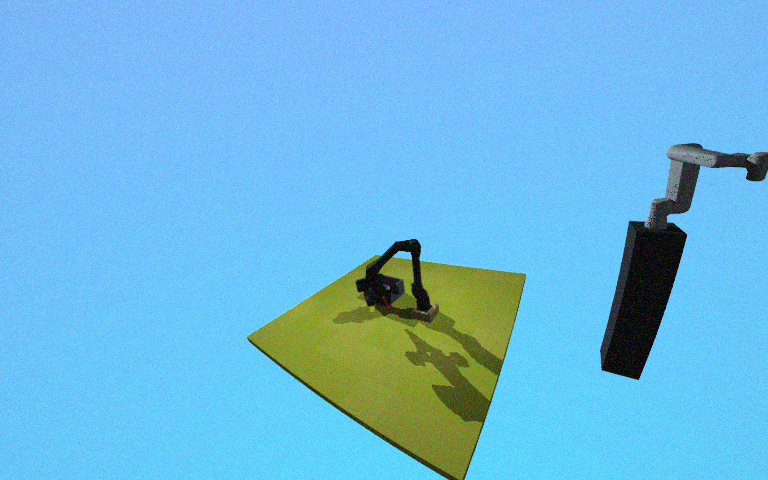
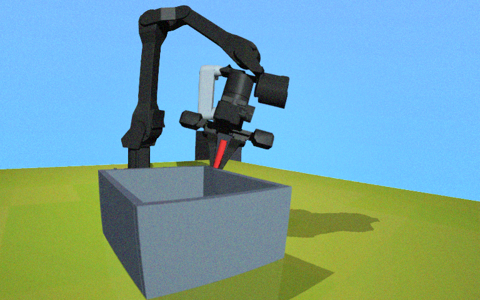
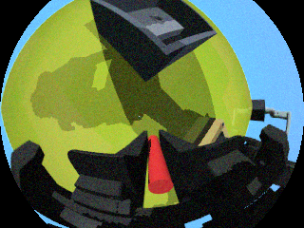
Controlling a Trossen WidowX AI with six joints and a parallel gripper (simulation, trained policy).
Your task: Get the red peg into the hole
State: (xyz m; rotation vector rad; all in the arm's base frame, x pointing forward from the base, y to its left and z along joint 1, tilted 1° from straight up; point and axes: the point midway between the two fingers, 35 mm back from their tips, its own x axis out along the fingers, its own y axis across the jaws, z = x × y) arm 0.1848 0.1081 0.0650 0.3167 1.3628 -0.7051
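The red peg (image 1: 386, 302) (image 2: 220, 154) (image 3: 160, 172) is held tilted between the fingers, its upper end leaning right in the exterior view. My gripper (image 2: 216, 166) (image 3: 153, 133) is shut on the peg. It is beyond the far wall of the open box, outside it, with the fingertips showing just above the rim in the exterior view. The peg's lower end is hidden there. The grey open box (image 1: 398, 287) (image 2: 212, 240) (image 3: 125, 38) stands on the green surface. In the wrist view a lighter grey plate (image 3: 166, 29) with a dark hole shows at the box's bottom.
My arm's base stands on a brown block (image 1: 432, 314) (image 3: 210, 133), to the right of the gripper in the wrist view. A second, pale arm (image 1: 683, 181) (image 2: 206, 92) stands on a black pedestal (image 1: 642, 300) off the green surface (image 1: 339, 356). The box walls rise on all sides.
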